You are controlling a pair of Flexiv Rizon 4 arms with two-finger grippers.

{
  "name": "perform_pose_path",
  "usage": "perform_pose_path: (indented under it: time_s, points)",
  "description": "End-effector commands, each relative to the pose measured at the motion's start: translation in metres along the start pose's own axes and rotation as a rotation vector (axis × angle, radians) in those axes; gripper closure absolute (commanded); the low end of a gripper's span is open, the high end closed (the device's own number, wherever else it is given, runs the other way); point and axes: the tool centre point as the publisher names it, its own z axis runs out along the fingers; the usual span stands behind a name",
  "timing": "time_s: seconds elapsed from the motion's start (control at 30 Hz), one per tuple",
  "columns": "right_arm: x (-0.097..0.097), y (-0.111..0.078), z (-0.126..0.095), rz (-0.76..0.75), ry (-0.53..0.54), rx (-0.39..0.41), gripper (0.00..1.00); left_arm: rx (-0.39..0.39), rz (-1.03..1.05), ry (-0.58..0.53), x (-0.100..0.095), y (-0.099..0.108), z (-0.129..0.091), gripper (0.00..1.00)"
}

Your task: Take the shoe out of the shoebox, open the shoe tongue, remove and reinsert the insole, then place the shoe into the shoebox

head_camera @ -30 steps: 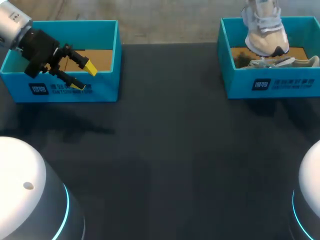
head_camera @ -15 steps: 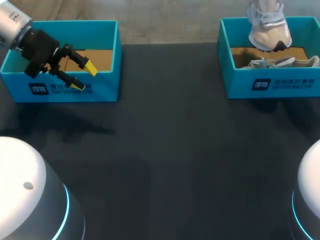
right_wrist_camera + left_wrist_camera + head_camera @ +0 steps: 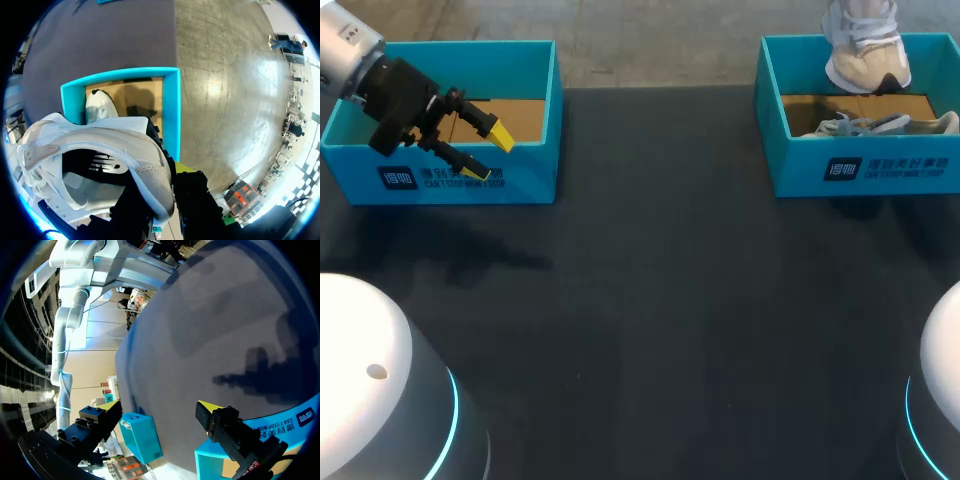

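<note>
Dark lettering beside a small square logo is showing on the front walls of the left shoebox [image 3: 532, 172] and the right shoebox [image 3: 790, 172], and a white logo is showing on the black inside of the shoe [image 3: 95, 142].

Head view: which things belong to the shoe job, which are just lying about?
Job: lifted shoe, right shoebox, right hand gripping the shoe.
Lying about: second shoe in that box, left shoebox, left hand open by it.
</note>
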Motion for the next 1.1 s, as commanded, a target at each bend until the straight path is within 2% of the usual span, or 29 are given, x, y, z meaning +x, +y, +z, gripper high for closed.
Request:
perform_pose_path:
  time_s: [0.03, 0.13, 1.1]
  points:
    - [-0.0016, -0.0136, 0.004, 0.022, 0.018, -0.006, 1.0, -0.001, 0.001, 0.003, -0.0001, 0.0, 0.0003, 0.0]
    - [-0.0006, -0.0186, 0.0052, 0.031, 0.015, 0.003, 1.0, -0.001, 0.001, 0.003, -0.0001, 0.0, 0.0003, 0.0]
    - [-0.0016, -0.0219, 0.0059, 0.029, 0.026, 0.012, 1.0, -0.001, 0.001, 0.003, -0.0001, 0.0, 0.0003, 0.0]
